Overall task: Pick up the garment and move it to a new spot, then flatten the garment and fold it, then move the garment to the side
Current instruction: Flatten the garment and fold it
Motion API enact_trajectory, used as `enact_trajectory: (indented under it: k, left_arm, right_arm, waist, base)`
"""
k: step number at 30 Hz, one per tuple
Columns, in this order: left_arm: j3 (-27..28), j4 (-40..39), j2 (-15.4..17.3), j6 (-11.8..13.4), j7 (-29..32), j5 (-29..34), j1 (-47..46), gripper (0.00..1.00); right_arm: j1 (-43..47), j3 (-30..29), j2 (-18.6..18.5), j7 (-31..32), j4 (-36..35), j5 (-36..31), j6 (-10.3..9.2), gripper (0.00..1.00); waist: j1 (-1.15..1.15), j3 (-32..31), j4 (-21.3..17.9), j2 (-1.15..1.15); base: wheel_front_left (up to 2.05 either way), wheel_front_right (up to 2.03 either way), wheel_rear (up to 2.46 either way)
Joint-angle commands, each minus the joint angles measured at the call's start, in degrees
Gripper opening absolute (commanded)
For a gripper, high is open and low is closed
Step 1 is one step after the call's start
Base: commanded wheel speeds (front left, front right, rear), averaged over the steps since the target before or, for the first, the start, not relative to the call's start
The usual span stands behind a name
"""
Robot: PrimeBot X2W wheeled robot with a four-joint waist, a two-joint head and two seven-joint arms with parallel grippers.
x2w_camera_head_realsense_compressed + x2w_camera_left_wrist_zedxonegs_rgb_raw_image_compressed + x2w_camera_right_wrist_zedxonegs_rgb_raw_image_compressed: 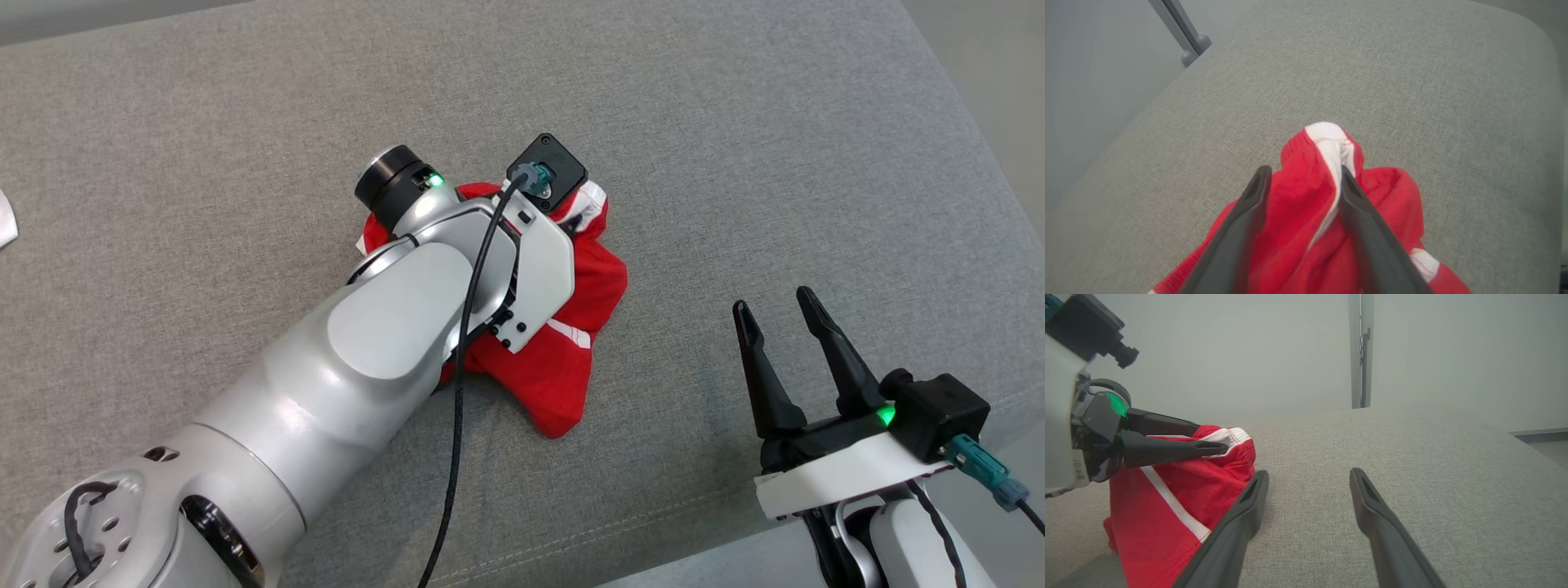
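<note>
The garment [581, 327] is a red piece with white stripes, lying bunched in the middle of a grey cushion [735, 147]. My left arm reaches over it from the lower left, hiding its centre. In the left wrist view my left gripper [1304, 173] is open, its fingers astride a raised fold of the garment [1302, 220] with a white band at its far end. From the right wrist view the same left gripper [1212, 437] brackets the top of the heaped garment [1147, 535]. My right gripper [774, 300] stands open and empty to the right of the cloth, above bare cushion [1309, 473].
The cushion's front edge [653, 523] runs across the lower right, close to my right wrist. A small white object [4, 216] lies at the far left edge. A grey metal post [1359, 355] stands behind the cushion against a pale wall.
</note>
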Motion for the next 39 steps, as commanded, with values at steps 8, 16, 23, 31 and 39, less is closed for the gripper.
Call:
enact_trajectory:
  k: [8, 16, 23, 31, 39]
  left_arm:
    - [3.14, -0.46, 0.51, 1.31, -4.95, -4.97, -2.99, 0.0]
    - [13.9, -5.21, 0.51, 5.02, -19.63, -17.41, -1.77, 0.0]
    - [29.19, -10.84, 2.65, 12.19, -25.06, -18.03, 5.32, 0.0]
    - [50.98, -20.81, 2.75, 13.43, -25.11, -7.69, 27.76, 0.0]
    - [55.7, -21.97, 0.93, 12.15, -25.12, -4.61, 40.03, 0.64]
  right_arm:
    - [-1.28, 1.71, 0.23, -0.77, -0.99, 1.3, 0.08, 1.0]
    - [-0.92, 1.73, -0.24, -0.77, -0.56, 1.52, 0.08, 1.0]
    - [0.87, 3.95, -2.01, -0.77, 2.33, 5.13, 0.08, 1.0]
    - [-2.08, 11.39, -5.19, -0.77, 6.58, 11.59, 0.08, 1.0]
    - [-4.86, 15.72, -6.74, -0.77, 8.59, 14.52, 0.08, 1.0]
  waist:
    - [0.0, -0.49, 0.69, 0.0]
    - [0.0, -2.13, 4.83, 0.0]
    - [0.0, -3.17, 11.63, 0.0]
    - [0.0, -2.54, 16.4, 0.0]
    - [0.0, -2.79, 19.1, 0.0]
  base:
    - [0.0, 0.0, 0.0]
    - [0.0, 0.0, 0.0]
    - [0.0, 0.0, 0.0]
    - [0.0, 0.0, 0.0]
    - [0.0, 0.0, 0.0]
